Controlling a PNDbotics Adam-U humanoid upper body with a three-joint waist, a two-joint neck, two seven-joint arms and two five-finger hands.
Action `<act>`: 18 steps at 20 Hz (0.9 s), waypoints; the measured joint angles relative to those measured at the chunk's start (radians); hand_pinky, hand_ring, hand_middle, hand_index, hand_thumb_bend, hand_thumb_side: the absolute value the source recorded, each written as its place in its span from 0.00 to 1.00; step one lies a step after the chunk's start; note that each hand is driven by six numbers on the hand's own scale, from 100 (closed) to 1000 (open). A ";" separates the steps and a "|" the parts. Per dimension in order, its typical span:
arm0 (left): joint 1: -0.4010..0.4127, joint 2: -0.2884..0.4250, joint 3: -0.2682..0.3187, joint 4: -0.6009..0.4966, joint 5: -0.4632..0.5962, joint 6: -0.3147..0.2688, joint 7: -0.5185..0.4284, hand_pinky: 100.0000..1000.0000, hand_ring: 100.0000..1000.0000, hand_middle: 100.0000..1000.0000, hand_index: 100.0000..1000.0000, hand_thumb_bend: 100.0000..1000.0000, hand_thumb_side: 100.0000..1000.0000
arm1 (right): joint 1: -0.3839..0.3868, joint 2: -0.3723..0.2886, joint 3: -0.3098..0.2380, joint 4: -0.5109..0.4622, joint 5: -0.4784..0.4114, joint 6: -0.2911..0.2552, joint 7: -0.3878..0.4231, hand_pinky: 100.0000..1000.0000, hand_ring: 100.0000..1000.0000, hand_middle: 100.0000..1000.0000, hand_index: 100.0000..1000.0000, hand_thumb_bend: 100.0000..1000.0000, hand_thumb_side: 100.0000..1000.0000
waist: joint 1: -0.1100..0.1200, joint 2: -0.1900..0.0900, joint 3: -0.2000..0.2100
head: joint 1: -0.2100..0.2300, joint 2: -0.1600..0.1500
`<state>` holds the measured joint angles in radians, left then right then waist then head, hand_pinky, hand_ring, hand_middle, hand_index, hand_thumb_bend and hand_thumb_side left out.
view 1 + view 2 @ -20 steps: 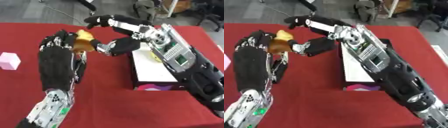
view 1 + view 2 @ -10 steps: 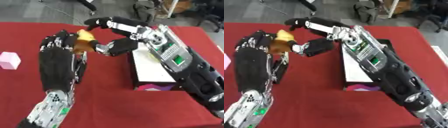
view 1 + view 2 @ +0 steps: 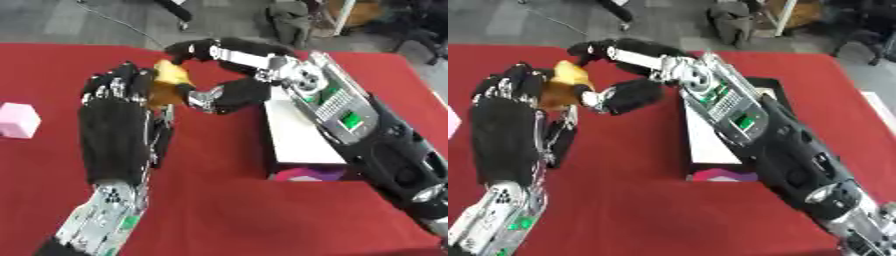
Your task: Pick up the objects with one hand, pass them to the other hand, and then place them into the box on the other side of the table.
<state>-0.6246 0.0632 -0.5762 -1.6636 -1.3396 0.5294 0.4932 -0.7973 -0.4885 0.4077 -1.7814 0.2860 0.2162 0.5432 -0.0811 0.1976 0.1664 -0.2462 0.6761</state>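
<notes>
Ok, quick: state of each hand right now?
Left hand: curled round the yellow object.
Right hand: open next to the same object.

A small yellow-orange object (image 3: 168,80) is sitting above the red table, pinched between the fingers of the left hand (image 3: 118,130). A white box (image 3: 302,145) with a dark rim and magenta front is lying flat just right of it.

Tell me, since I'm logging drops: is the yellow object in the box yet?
Out: the yellow object sits between left hand and right hand, beside the box.
</notes>
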 measured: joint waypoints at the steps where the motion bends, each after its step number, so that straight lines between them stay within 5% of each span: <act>1: 0.000 0.000 0.000 0.002 0.000 -0.002 0.002 0.44 0.32 0.20 0.43 0.00 0.00 | 0.000 0.000 0.000 0.001 -0.001 0.001 0.003 1.00 1.00 0.84 1.00 0.00 0.64 | 0.000 0.000 0.000 | -0.002 0.003; 12: -0.002 0.000 0.000 0.015 0.006 -0.032 0.041 0.44 0.32 0.21 0.44 0.00 0.00 | -0.004 0.000 0.007 0.022 -0.006 0.007 0.041 1.00 1.00 0.82 1.00 0.00 0.64 | -0.001 0.000 0.001 | -0.011 0.009; 18: -0.002 0.000 0.000 0.022 0.007 -0.046 0.058 0.45 0.33 0.21 0.44 0.00 0.00 | -0.004 0.002 0.012 0.034 0.000 0.008 0.059 1.00 1.00 0.62 1.00 0.00 0.51 | -0.001 0.000 0.001 | -0.012 0.015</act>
<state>-0.6269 0.0630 -0.5762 -1.6416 -1.3330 0.4835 0.5516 -0.8018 -0.4869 0.4201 -1.7470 0.2855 0.2244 0.6017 -0.0822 0.1975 0.1674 -0.2582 0.6915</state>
